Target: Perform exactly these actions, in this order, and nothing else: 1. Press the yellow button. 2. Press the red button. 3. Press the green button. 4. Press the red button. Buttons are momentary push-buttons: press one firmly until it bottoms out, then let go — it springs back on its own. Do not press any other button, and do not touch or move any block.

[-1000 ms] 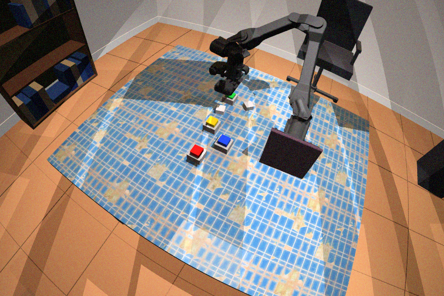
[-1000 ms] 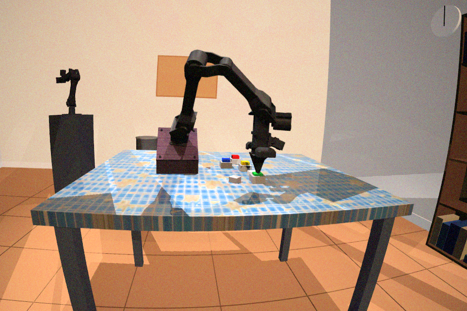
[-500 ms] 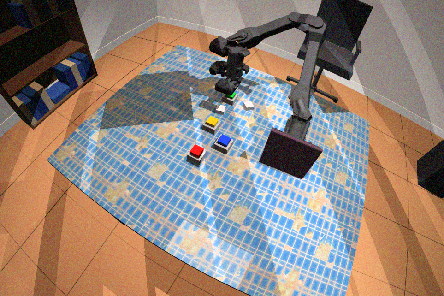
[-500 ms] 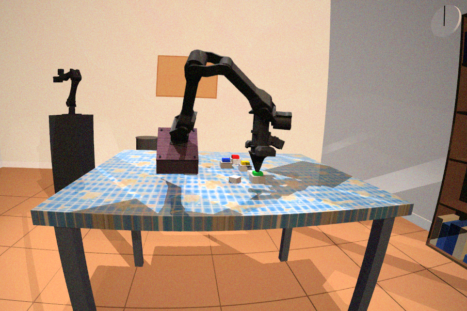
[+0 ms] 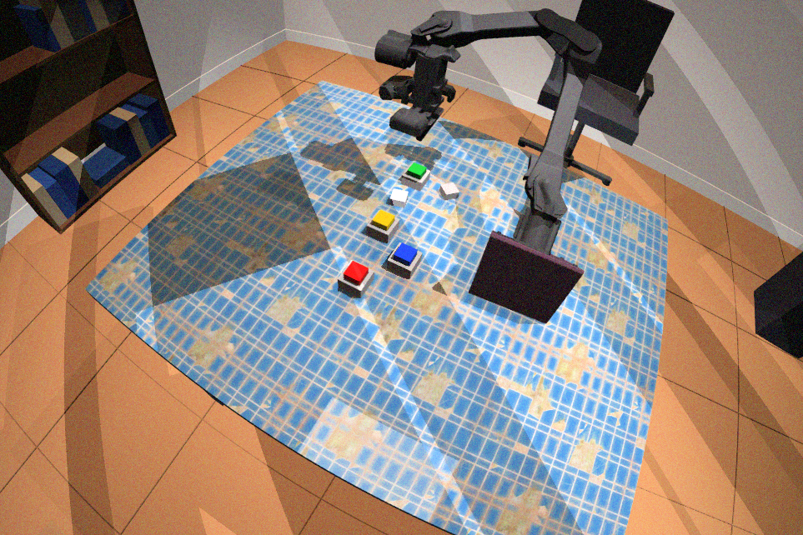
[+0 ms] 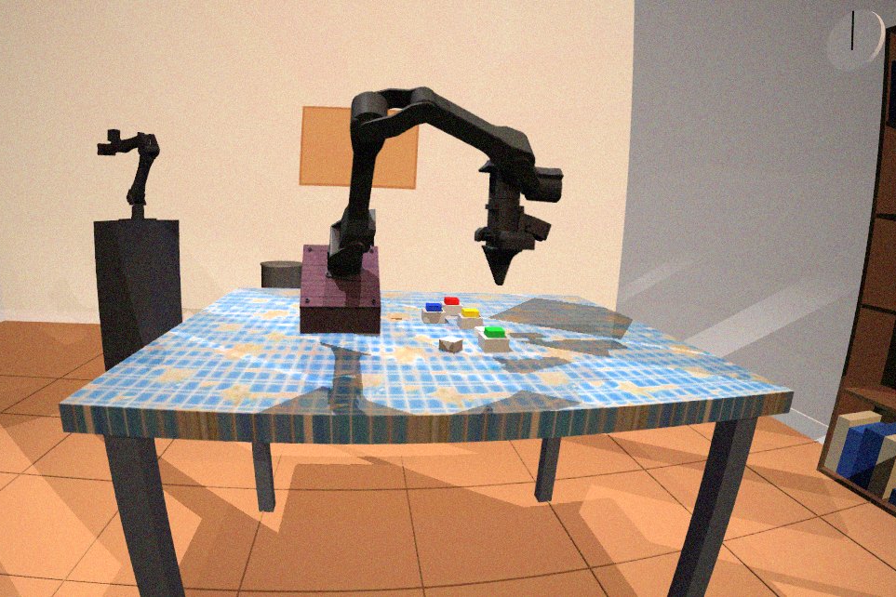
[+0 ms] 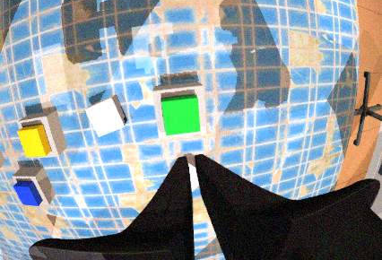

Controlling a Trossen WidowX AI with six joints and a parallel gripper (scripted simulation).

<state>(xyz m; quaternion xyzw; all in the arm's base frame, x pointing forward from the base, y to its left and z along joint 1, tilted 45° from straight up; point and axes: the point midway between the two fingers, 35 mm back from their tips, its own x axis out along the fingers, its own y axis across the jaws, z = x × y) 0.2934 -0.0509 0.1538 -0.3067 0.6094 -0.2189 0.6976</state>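
Note:
My gripper (image 5: 419, 133) (image 6: 499, 279) (image 7: 190, 163) is shut and empty, pointing down, well above the green button (image 5: 416, 170) (image 6: 493, 332) (image 7: 180, 115). The green button stands up on its pale base at the far end of the row. The yellow button (image 5: 383, 219) (image 6: 470, 312) (image 7: 33, 141) sits nearer the middle. The red button (image 5: 355, 272) (image 6: 450, 300) is the farthest from the gripper and is outside the wrist view. The blue button (image 5: 405, 253) (image 6: 433, 307) (image 7: 26, 192) stands beside the red one.
A white block (image 5: 398, 197) (image 7: 107, 116) lies between the green and yellow buttons. A second pale block (image 5: 449, 189) (image 6: 450, 343) lies beside the green button. The arm's maroon base (image 5: 523, 282) (image 6: 340, 295) stands on the patterned table (image 5: 225, 352) (image 6: 216, 379).

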